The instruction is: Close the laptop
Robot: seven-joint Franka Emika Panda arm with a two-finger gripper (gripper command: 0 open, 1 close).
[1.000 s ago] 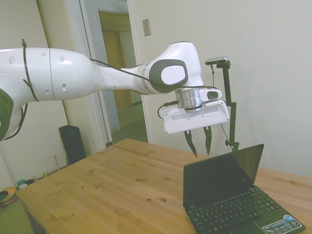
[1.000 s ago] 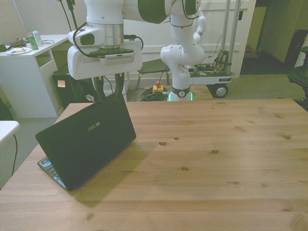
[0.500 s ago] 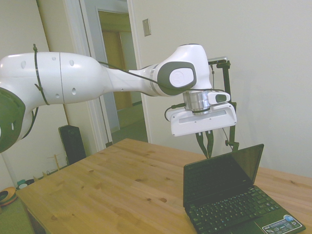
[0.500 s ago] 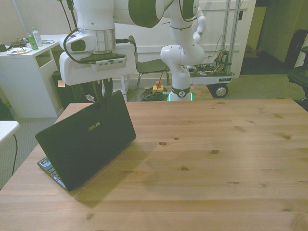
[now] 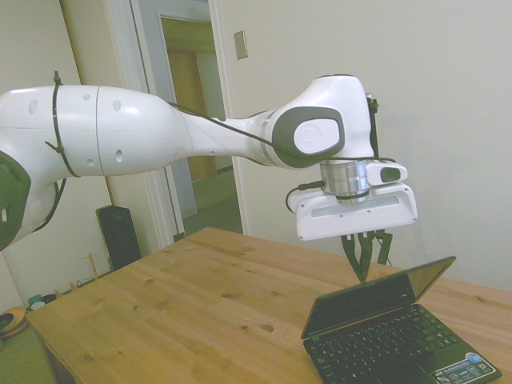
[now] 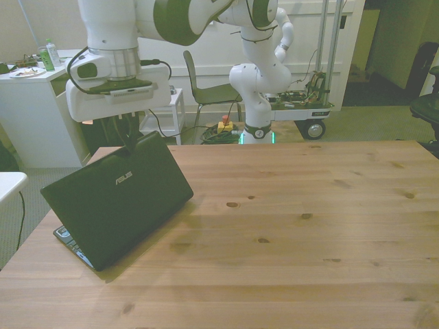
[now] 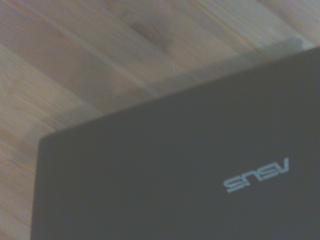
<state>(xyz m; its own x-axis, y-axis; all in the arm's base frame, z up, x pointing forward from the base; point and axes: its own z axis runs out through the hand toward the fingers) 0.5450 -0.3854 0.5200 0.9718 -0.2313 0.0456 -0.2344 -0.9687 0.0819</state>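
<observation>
Fingers of my end effector [image 5: 364, 268] are drawn together, their tips pressing on the top edge of the laptop [image 5: 384, 328] lid. My arm [image 5: 160, 140] reaches in above the tabletop [image 5: 184, 304]. That lid leans well forward over the keyboard, partly lowered. In the front view the laptop [image 6: 116, 199] sits at the tabletop's [image 6: 309, 226] left edge, near the front corner, lid logo facing out.

Bench [image 6: 309, 219] open toward the front view's right. Sole obstacle: laptop [image 6: 116, 199] at the front view's left, hand [image 5: 365, 268] on its lid's top edge.
</observation>
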